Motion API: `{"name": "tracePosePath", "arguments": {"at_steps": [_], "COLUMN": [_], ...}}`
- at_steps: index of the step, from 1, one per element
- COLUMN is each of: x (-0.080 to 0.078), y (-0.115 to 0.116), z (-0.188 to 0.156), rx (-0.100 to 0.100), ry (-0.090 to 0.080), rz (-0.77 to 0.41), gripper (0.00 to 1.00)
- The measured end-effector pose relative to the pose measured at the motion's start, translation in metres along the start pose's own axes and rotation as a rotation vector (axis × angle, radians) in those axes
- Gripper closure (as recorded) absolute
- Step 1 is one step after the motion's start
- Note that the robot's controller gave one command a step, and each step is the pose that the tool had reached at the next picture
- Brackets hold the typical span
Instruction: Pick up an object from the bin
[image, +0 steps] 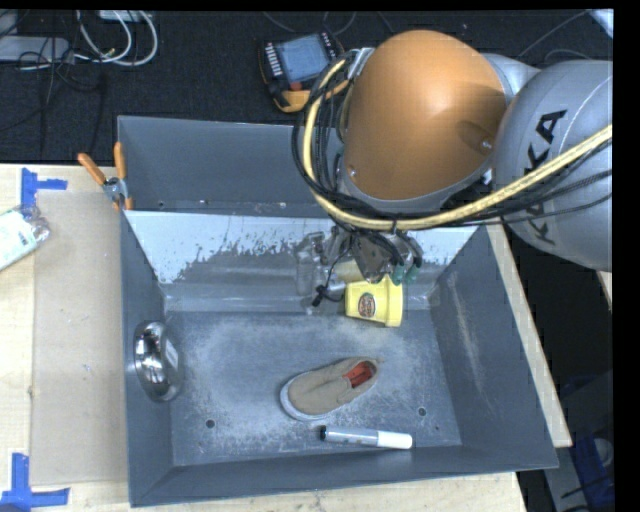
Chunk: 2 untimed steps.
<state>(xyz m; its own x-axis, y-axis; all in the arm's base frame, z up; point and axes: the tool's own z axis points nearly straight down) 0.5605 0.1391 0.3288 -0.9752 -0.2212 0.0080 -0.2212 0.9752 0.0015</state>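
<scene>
A black-and-white marker pen (366, 438) and a small grey fabric shoe with a red lining (330, 388) are being left flat on the near floor of the grey metal bin (200, 460), a shiny steel cup (154, 361) apart by its left wall. Farther back, a small yellow labelled tub (376, 303), tipped over at the foot of the sloping back wall, is being overhung closely by the gripper (364, 266) and is judged the likeliest pick. Whether the gripper is being held wide or narrow cannot be told, being hidden under the arm's orange cover (425, 110).

A robotics lab: KUKA arm (565, 140), cables (318, 120), bin (220, 165).
</scene>
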Motion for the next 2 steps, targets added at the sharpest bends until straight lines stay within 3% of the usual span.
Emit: {"name": "tracePosePath", "arguments": {"at_steps": [1, 2], "x": [-0.023, -0.004], "y": [0.011, 0.079], "z": [0.069, 0.19], "rx": [0.0, -0.003], "ry": [0.004, 0.011], "rz": [0.204, -0.516], "gripper": [1.0, 1.0]}}
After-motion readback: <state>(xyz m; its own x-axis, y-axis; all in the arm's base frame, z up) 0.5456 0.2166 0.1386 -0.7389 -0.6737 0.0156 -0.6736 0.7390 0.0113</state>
